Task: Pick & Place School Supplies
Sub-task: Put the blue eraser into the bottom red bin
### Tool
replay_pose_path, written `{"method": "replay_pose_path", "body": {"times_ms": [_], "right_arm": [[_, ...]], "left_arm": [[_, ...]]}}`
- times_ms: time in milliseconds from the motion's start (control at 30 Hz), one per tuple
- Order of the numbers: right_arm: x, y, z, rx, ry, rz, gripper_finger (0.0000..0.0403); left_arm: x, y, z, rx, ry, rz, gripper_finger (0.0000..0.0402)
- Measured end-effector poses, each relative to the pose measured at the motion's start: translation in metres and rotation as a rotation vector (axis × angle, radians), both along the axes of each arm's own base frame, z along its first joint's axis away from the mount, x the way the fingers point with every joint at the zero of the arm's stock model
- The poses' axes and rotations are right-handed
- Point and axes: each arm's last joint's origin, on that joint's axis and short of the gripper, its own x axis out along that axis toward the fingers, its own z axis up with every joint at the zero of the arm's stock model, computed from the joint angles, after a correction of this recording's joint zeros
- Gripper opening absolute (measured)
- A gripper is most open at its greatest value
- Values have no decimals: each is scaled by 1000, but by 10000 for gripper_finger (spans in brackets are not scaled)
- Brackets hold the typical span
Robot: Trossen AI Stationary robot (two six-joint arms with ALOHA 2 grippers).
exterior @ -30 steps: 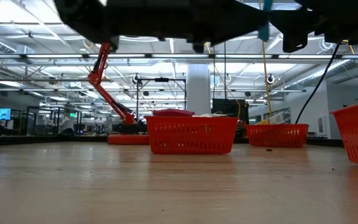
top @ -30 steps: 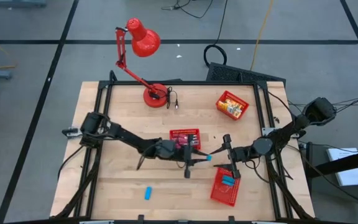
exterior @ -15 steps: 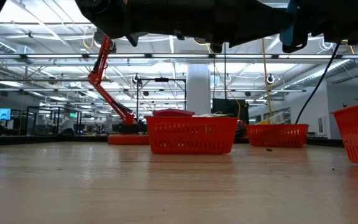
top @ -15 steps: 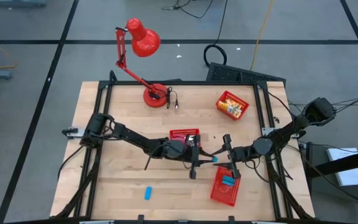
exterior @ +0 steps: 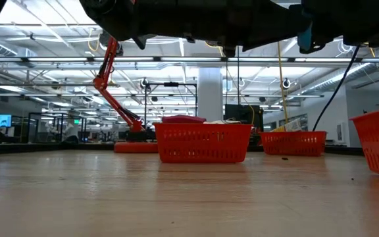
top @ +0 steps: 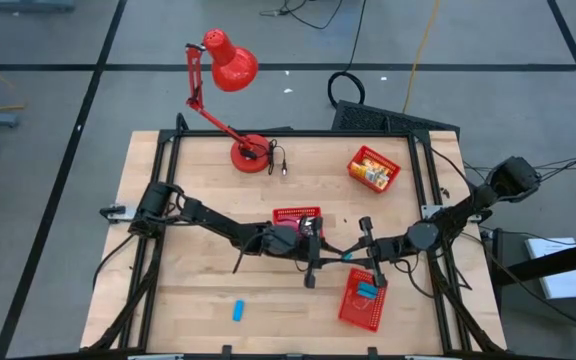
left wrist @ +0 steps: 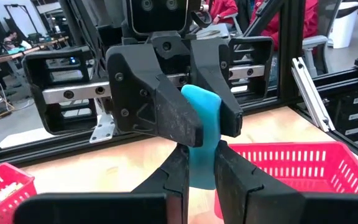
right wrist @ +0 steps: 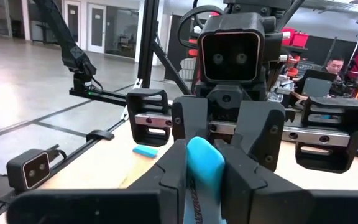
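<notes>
A small blue block (top: 346,257) hangs in the air between my two grippers, above the table's middle right, next to the near right red basket (top: 361,300). My left gripper (top: 332,259) reaches it from the table's left and is shut on it. My right gripper (top: 358,254) faces it from the table's right and is also shut on it. In the low view the block (exterior: 306,36) shows high above the tabletop. A second blue block (top: 238,310) lies flat on the wood near the front edge. My left gripper pinches the block's one end (left wrist: 201,171) between its two fingers (left wrist: 178,177), coming level from the table's left. The block is lifted clear of the table. My right gripper pinches the block's other end (right wrist: 204,163) between its two fingers (right wrist: 174,171), level from the table's right, opposite the left fingers (right wrist: 189,124).
A red basket (top: 297,213) stands just behind the left gripper. Another red basket (top: 373,168) with yellow-and-white packets is at the far right. The near right basket holds a blue block (top: 368,290). A red desk lamp (top: 230,70) stands at the far edge.
My left gripper has carried the blue block a little toward the table's right, up to the right gripper. My right gripper's fingers, open around the block before, have shut on it. The block stays lifted clear.
</notes>
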Motion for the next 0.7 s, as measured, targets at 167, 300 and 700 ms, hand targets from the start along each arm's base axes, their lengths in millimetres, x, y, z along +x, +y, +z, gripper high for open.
{"method": "replay_pose_path", "body": {"times_ms": [167,300,700], "right_arm": [[-5,8,-1,-9,4,-13,50],[-10,16,-1,-13,5,2,27],[-30,41,-12,87,149,80,26]], "left_arm": [[-1,-4,-1,-4,19,-9,67],[-3,-8,-3,-3,40,-13,134],[-17,-29,-3,-10,213,-23,191]]}}
